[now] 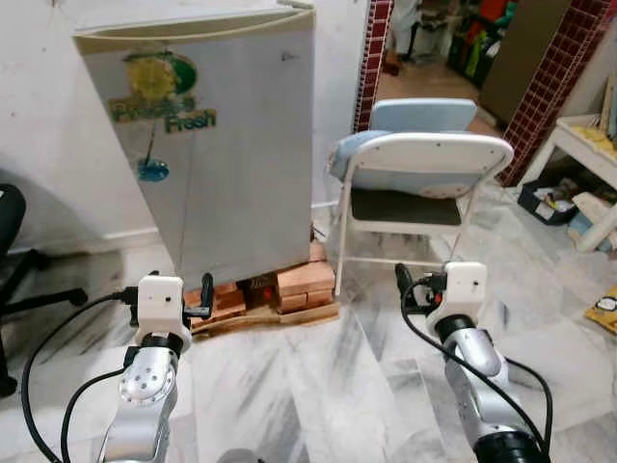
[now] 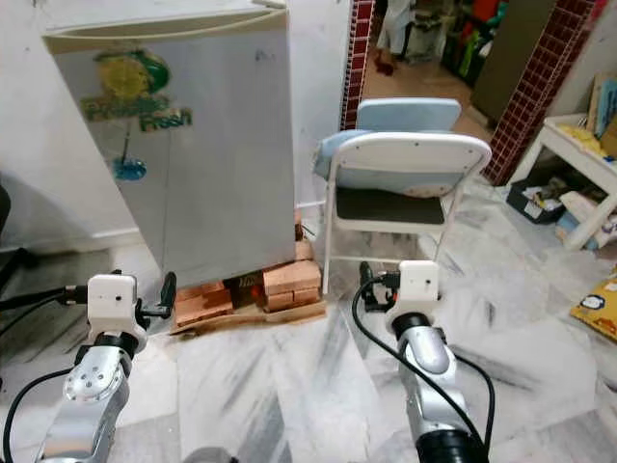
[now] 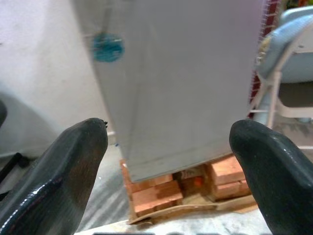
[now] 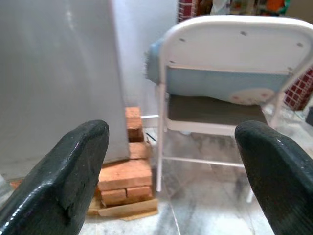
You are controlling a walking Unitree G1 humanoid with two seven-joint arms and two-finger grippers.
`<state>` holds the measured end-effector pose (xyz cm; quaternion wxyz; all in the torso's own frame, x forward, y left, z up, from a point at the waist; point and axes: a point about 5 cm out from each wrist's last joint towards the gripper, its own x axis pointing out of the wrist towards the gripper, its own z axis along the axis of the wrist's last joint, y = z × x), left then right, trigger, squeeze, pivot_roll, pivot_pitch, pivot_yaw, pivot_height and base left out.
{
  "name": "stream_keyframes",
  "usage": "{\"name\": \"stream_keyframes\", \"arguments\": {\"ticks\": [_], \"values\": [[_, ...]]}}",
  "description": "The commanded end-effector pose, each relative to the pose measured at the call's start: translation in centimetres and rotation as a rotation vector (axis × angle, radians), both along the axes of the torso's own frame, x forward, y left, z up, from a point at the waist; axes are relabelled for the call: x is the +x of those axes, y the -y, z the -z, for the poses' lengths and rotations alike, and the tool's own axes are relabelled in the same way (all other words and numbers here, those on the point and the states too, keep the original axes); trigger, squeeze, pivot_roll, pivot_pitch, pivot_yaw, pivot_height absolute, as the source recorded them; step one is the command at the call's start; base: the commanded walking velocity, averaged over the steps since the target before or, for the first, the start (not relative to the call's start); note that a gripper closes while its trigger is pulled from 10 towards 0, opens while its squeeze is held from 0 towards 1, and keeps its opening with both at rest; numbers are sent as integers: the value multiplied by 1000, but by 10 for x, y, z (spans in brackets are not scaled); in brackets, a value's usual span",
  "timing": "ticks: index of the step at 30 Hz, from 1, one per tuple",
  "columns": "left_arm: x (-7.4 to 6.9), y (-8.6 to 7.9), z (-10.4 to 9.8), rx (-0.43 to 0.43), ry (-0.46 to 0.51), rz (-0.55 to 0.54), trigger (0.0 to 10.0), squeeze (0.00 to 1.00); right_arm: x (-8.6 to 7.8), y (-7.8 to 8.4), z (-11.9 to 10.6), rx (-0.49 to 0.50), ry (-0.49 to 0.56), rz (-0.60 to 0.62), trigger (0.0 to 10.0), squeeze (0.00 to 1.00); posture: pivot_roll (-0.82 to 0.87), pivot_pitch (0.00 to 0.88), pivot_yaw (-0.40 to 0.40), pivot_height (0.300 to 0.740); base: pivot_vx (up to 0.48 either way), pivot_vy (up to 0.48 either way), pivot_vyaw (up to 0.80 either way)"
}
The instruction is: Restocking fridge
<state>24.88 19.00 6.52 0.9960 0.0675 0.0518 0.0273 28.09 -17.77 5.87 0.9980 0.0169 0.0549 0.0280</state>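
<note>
A small grey fridge [image 1: 217, 145] stands with its door closed, a green and yellow "Fresh" sticker [image 1: 164, 96] on the front. It rests on red bricks [image 1: 289, 285] and a wooden board. My left gripper [image 1: 198, 299] is held low in front of the fridge's lower left, well short of it. In the left wrist view it is open [image 3: 168, 137] with the fridge door between its fingers [image 3: 58, 181]. My right gripper [image 1: 415, 287] faces the folding chair [image 4: 234, 58], open [image 4: 171, 132] and holding nothing.
A white folding chair [image 1: 424, 154] with a blue cushion stands right of the fridge. The black base of an office chair [image 1: 29, 280] is at the far left. A white low table [image 1: 583, 135] with clutter beneath is at the right. The floor is marble tile.
</note>
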Motion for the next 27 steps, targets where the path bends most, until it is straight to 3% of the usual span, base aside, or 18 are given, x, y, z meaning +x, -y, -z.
{"name": "stream_keyframes", "arguments": {"ticks": [1,12,23,27], "values": [[-2,-4,-1,8,-3,-6,10000,0,5,-8,-6,9,28,-20,10000,0,89,0,-35,740,0,480,0],[-16,-6,8,25,-34,-8,10000,0,-6,-3,0,7,13,24,10000,0,92,0,-39,740,0,480,0],[-15,-5,4,29,-5,5,10000,0,-5,-2,-2,-25,13,53,10000,0,89,0,-40,740,0,467,0],[-20,-10,3,55,8,0,10000,0,-7,4,-2,-42,9,74,10000,0,95,0,-49,740,0,0,0]]}}
